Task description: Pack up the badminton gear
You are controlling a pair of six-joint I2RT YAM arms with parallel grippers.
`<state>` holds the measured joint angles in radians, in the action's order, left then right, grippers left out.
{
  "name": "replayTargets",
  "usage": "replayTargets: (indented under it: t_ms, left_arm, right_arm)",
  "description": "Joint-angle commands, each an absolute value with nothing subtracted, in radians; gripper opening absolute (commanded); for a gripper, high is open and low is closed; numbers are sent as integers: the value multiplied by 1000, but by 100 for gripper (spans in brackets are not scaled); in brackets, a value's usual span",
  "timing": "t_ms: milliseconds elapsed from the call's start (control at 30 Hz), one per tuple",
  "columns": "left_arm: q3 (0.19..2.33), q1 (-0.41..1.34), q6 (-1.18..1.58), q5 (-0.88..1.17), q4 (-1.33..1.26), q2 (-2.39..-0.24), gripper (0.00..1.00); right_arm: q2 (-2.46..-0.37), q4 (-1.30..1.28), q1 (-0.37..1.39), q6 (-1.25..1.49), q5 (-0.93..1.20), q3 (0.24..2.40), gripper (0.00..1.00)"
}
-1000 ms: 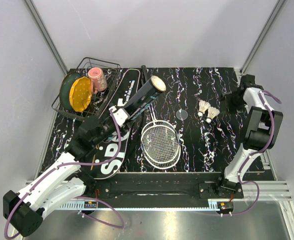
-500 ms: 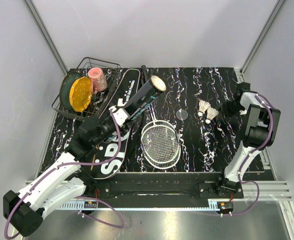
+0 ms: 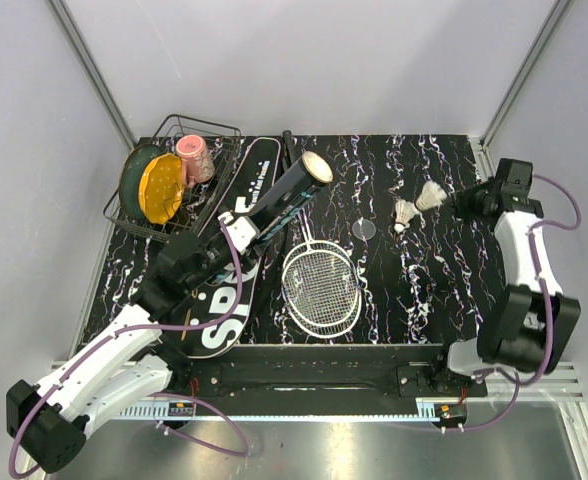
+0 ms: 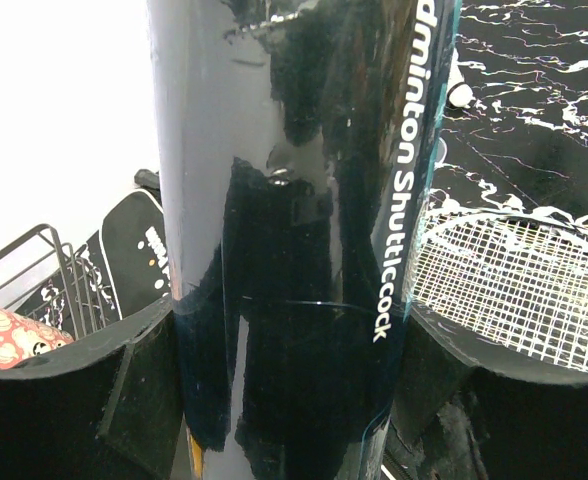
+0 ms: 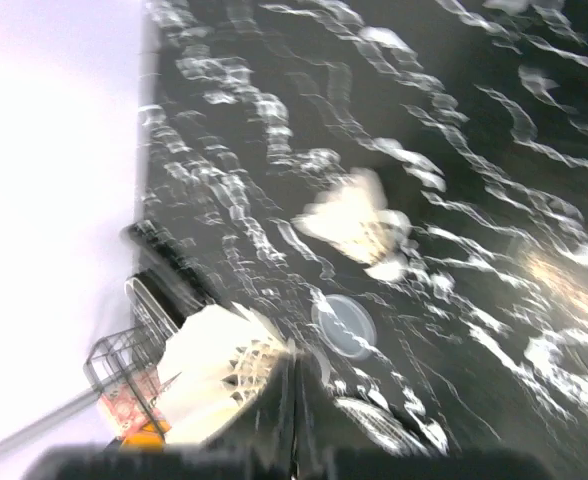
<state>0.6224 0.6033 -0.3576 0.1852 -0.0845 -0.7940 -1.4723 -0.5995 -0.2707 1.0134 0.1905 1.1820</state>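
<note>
Far left of the racket [image 3: 321, 287], the basket [image 3: 124, 215] holds two plates [image 3: 161, 188] on edge and the cup [image 3: 193, 158]; the bag [image 3: 236, 290] lies flat just left of the racket's head, its narrow end running up beside the basket. The left gripper [image 3: 242, 228] hangs over the bag, up-left of the head, clamped on the tube [image 3: 289, 187], which slants up and right across the racket's shaft, pale end raised. From the left wrist, the tube [image 4: 284, 250] fills the gap between the fingers [image 4: 74, 400], with the racket [image 4: 514, 280] strings to its right. A small clear disc [image 3: 364, 229] lies just right of the shaft. Further right, the second shuttlecock [image 3: 404, 214] rests on the table [image 3: 444, 290]. Well right of the racket, the right gripper [image 3: 452, 199] pinches a shuttlecock [image 3: 432, 195]; the blurred right wrist view shows that shuttlecock [image 5: 214, 370] fanning away from the jaws.
</note>
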Motion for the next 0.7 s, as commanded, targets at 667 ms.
replayTargets:
  t_ms: [667]
  left_arm:
    - [687,606,-357,253,-170,-810,0]
  right_arm:
    - [-1255,-31,184,927,864,1500,0]
